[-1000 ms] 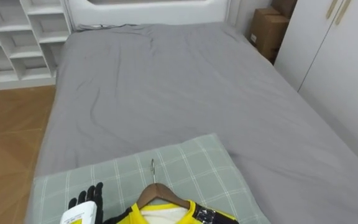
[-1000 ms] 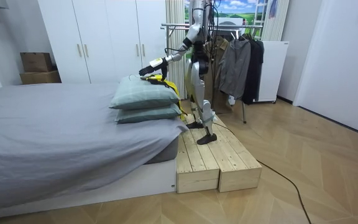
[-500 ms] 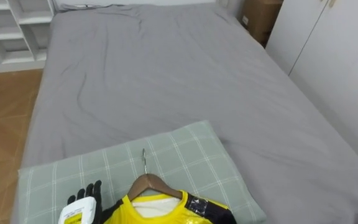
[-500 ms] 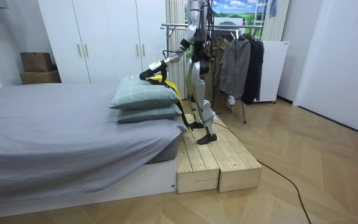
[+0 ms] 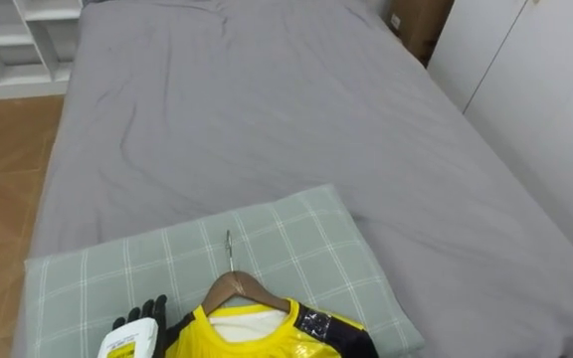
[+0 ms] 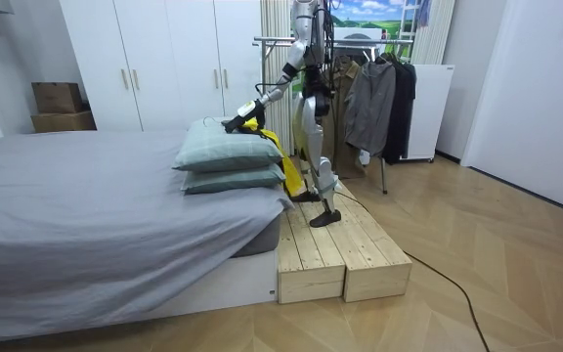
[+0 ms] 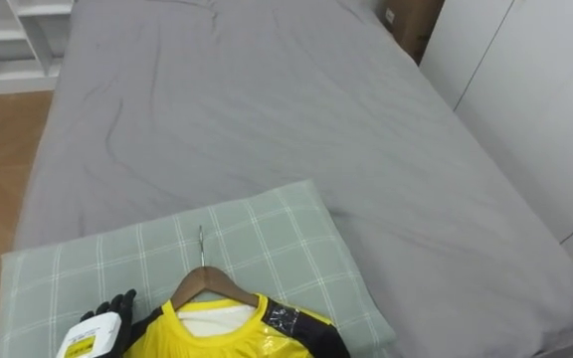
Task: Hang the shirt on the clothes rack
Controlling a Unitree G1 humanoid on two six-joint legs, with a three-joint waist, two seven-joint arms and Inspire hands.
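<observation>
Here, hanger (image 5: 238, 289) hook away, across the pillow (image 5: 117, 267)

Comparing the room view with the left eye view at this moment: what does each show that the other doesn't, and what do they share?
Room view: the robot stands on a wooden platform at the bed's end, with a clothes rack holding dark garments behind it, and a second pillow under the top one. Left eye view: a wooden hanger sits inside the shirt's collar, with white shelves beyond the bed. Shared: the grey bed, green checked pillow, yellow shirt and left hand beside it.
</observation>
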